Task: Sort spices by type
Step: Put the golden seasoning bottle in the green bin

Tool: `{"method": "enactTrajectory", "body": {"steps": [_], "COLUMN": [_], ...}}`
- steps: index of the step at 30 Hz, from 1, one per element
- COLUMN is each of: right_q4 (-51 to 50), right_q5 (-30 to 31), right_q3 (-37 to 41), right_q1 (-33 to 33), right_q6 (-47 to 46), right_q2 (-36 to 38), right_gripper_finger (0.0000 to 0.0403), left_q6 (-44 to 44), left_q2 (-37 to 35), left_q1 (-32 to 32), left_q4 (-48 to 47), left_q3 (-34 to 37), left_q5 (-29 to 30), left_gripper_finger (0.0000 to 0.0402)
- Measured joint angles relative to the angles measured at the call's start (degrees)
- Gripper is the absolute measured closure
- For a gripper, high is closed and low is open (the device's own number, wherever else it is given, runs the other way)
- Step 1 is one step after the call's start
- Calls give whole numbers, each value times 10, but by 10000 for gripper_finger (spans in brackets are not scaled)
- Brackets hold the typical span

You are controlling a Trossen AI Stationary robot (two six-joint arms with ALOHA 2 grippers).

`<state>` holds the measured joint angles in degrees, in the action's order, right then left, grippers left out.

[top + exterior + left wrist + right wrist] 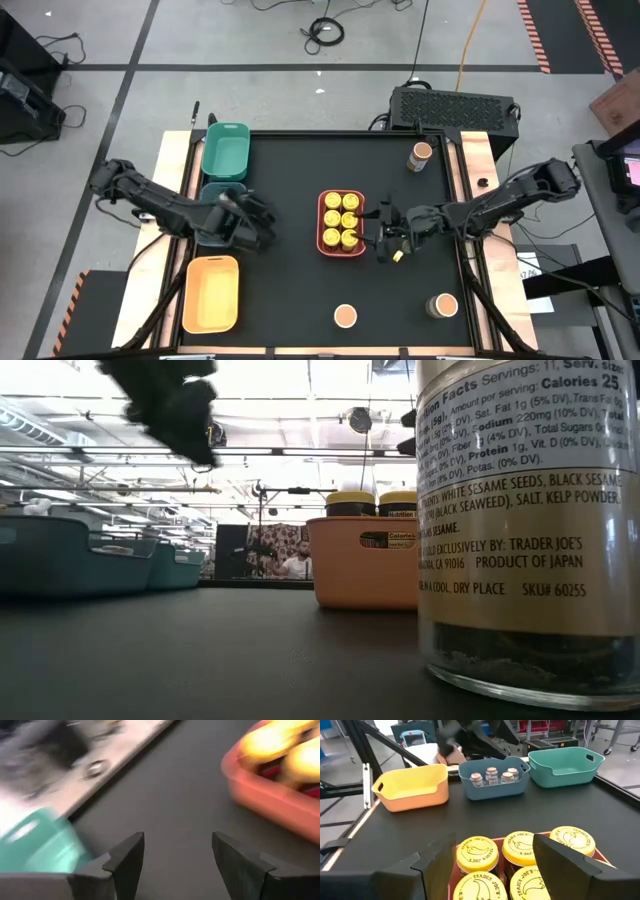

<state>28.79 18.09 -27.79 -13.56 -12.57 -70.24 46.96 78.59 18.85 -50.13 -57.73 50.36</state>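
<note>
Two grippers are at work: the right gripper [385, 240], jaws apart and empty, hangs just beside the coral tray [323, 243] of six yellow-lidded jars [341, 218]; the left gripper [262, 222], parted and empty, hovers beside the blue tray [492, 787] holding small pink-lidded jars [491, 774].

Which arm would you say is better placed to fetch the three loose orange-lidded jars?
Right, probably: the right gripper is open beside the red tray, and all three jars lie nearer it than the left gripper, across by the teal tray.
</note>
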Motion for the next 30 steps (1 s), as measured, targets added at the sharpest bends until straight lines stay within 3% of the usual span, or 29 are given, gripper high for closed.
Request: {"method": "enactTrajectory", "body": {"steps": [3, 6, 10, 16, 22, 30], "right_q4": [15, 23, 22, -2, 6, 22], "right_q5": [-1, -4, -5, -4, -2, 0], "right_q3": [0, 0, 0, 0, 1, -29], "right_q1": [0, -5, -26, -63, -66, -45], "right_q6": [2, 1, 0, 1, 49, 141], "right_q2": [-14, -19, -19, -24, -20, 53], "right_gripper_finger": [145, 145, 145, 145, 145, 145], "left_q6": [-180, -288, -371, -434, -463, -469], "left_q2": [0, 0, 0, 0, 0, -10], "left_q1": [-35, -84, -151, -228, -254, -245], "left_q4": [172, 299, 401, 467, 491, 427], "left_q3": [-1, -1, -1, -1, -1, 0], "left_q5": [-99, -235, -352, -513, -601, -645], "left_gripper_finger": [166, 166, 166, 166, 166, 166]}}
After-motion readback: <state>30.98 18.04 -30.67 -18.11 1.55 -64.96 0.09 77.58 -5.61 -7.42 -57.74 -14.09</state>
